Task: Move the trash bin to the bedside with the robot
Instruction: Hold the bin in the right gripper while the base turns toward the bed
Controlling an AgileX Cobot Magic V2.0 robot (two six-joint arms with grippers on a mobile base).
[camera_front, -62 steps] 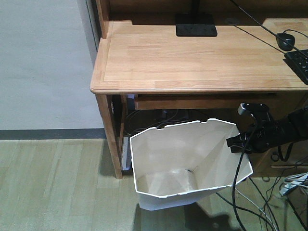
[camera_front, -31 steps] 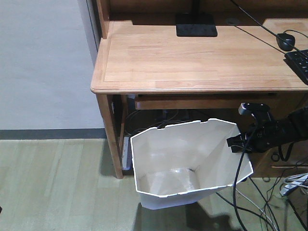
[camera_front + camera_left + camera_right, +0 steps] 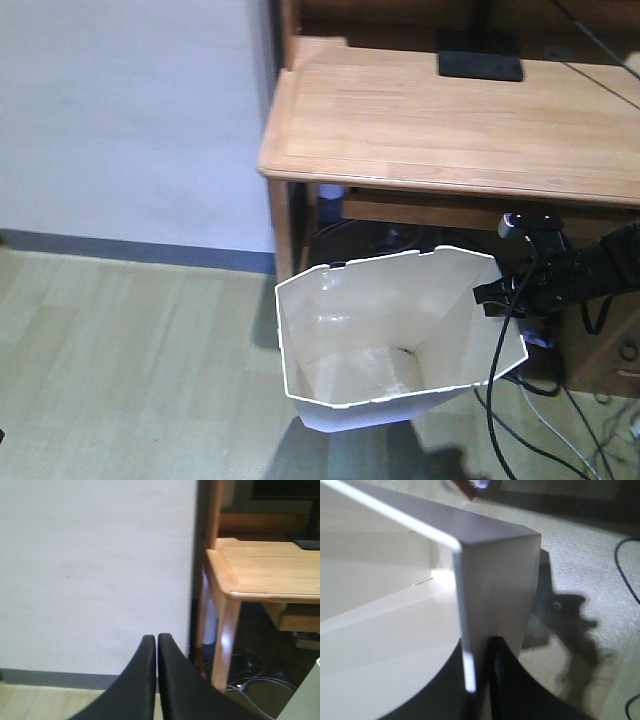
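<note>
Front camera first: right gripper (image 3: 487, 296) is clamped onto the right-hand wall of the trash bin (image 3: 370, 330), right at the rim, with the black arm and its trailing cables (image 3: 497, 390) running off to the right edge. So the white bin sits directly left of that gripper, tilted so you look down into it, and its base looks lifted a bit over the pale wood floor (image 3: 130, 360), with a shadow underneath, though I can't swear it's off the ground. Up and behind the gripper is the light wooden worktop (image 3: 440, 120) with a black monitor base (image 3: 480, 66) on it. The white wall (image 3: 120, 110) with a dark skirting strip is well off to the gripper's left.

Left wrist camera: left gripper (image 3: 157, 645) has its two black fingers pressed together, just a thin seam between them, holding nothing. Ahead of it is the plain wall, and off to its right a worktop leg (image 3: 225, 640) with cables on the floor behind it. A sliver of the bin's white rim peeks in at the bottom right corner.

Right wrist camera: blurry, but the bin's wall edge runs straight down between the dark fingers (image 3: 520, 690), one inside, one outside, pinching it. Floor with the arm's shadow lies to the right.
</note>
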